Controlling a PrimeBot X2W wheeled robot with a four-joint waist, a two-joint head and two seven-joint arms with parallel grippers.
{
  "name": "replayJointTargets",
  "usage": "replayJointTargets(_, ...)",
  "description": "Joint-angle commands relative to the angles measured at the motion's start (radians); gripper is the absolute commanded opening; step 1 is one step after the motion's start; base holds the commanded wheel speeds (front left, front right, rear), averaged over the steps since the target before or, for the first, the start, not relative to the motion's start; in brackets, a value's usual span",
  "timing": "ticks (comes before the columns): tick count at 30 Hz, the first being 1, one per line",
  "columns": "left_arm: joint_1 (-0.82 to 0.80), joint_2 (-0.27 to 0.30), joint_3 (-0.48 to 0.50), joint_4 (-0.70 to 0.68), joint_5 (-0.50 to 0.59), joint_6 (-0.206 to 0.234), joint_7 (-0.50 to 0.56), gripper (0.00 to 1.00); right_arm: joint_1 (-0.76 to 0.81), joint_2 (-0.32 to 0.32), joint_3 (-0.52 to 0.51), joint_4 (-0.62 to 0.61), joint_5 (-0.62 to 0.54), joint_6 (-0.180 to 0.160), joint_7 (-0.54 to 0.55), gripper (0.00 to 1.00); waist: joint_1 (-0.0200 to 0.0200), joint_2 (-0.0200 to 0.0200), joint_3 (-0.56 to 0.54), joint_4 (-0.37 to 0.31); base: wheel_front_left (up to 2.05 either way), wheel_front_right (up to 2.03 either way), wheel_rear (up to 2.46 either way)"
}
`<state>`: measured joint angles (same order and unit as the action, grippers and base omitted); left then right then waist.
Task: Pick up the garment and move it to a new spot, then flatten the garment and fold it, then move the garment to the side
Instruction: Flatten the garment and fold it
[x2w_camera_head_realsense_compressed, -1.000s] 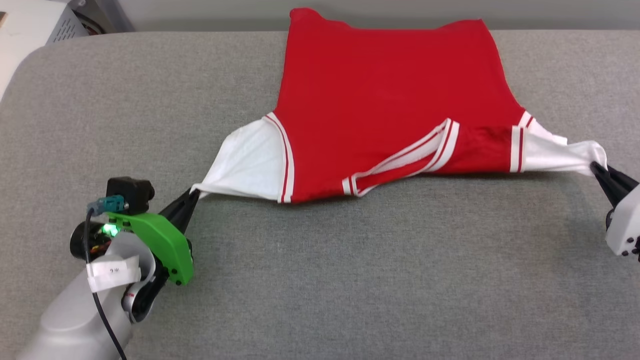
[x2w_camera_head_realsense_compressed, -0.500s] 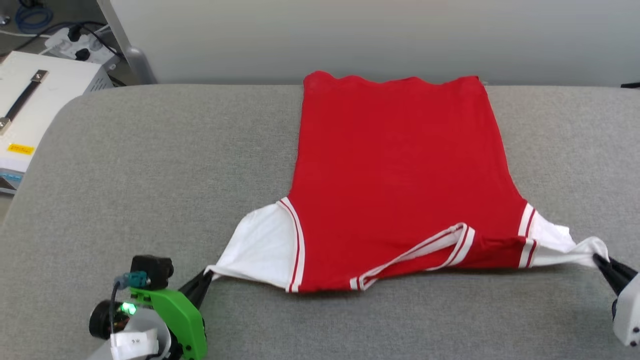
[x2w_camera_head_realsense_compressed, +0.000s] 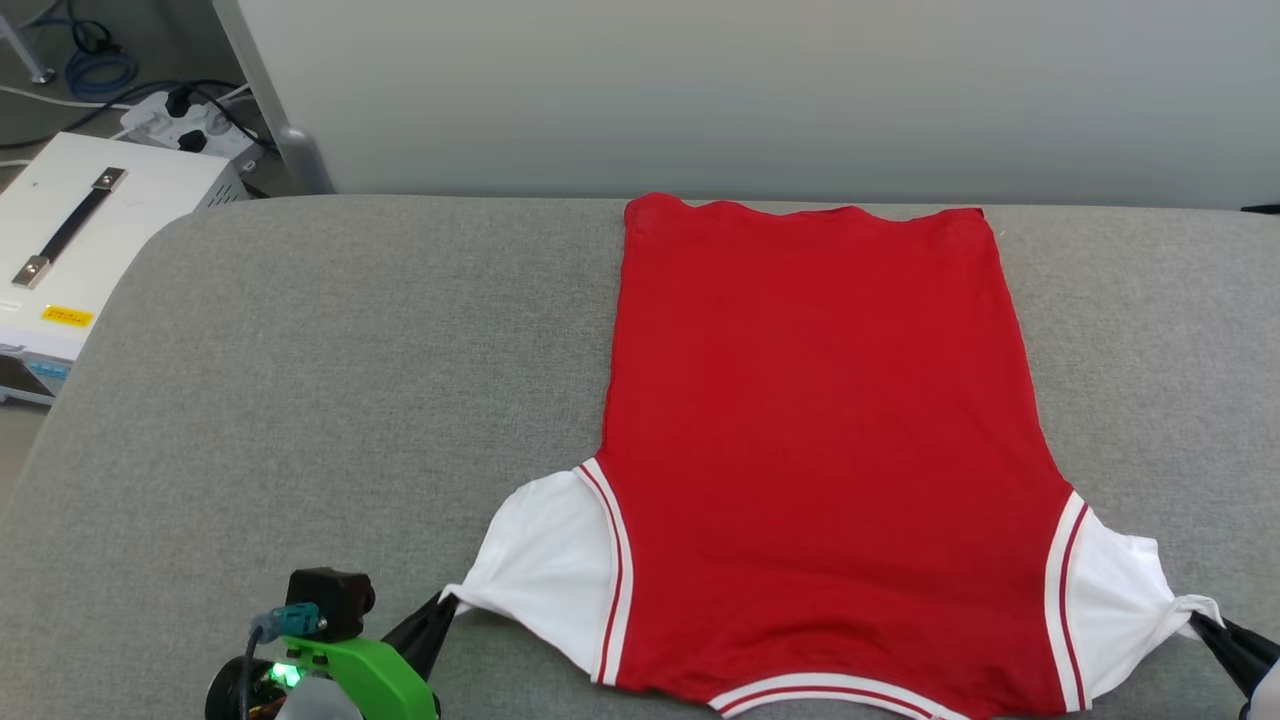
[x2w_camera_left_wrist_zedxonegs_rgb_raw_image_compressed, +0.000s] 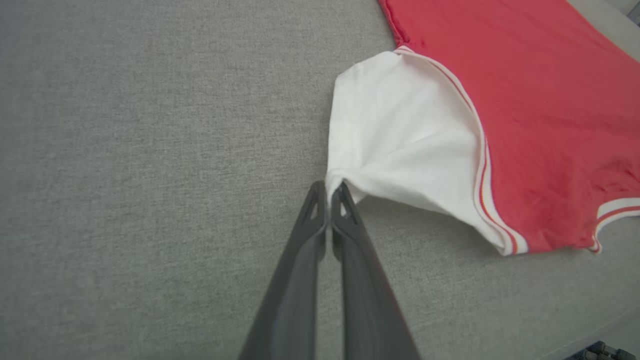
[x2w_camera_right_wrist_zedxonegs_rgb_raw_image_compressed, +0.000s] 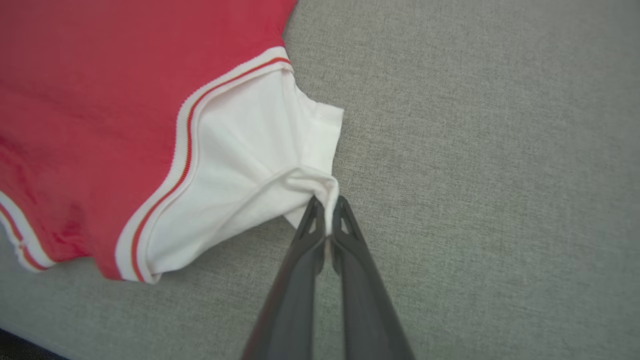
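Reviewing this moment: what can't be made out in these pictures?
Shirt underside: every view, pressed against the grey pad.
Neckline: head view, cut by the bottom edge.
Right tool: head view, body cut by the corner.
Left tool: head view, base behind the green mount.

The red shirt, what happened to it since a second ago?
The garment was drawn toward the robot across the grey table: its far hem, which hung past the table's back edge, now lies on it. The striped fold that slanted across the red body has flattened out. The head camera also tilted. Unchanged: the left gripper and right gripper stay shut on the white sleeve tips.
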<state>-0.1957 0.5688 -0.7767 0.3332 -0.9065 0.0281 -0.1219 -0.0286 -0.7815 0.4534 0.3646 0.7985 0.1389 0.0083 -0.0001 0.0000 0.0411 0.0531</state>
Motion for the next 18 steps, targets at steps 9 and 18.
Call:
replayJointTargets(9,-0.025,0.042,-0.003,-0.197,-0.006,0.055,0.102,0.0,-0.038,-0.001,-0.164,-0.128,0.052,-0.008,0.209,1.0,0.0001,0.0,0.098,0.017,0.0,0.0,0.0)
replayJointTargets(18,-0.075,0.111,-0.011,-0.483,0.027,0.132,0.234,0.0,-0.241,0.034,-0.363,-0.284,0.042,-0.008,0.542,1.0,0.0001,0.0,0.272,0.088,0.0,0.0,0.0)
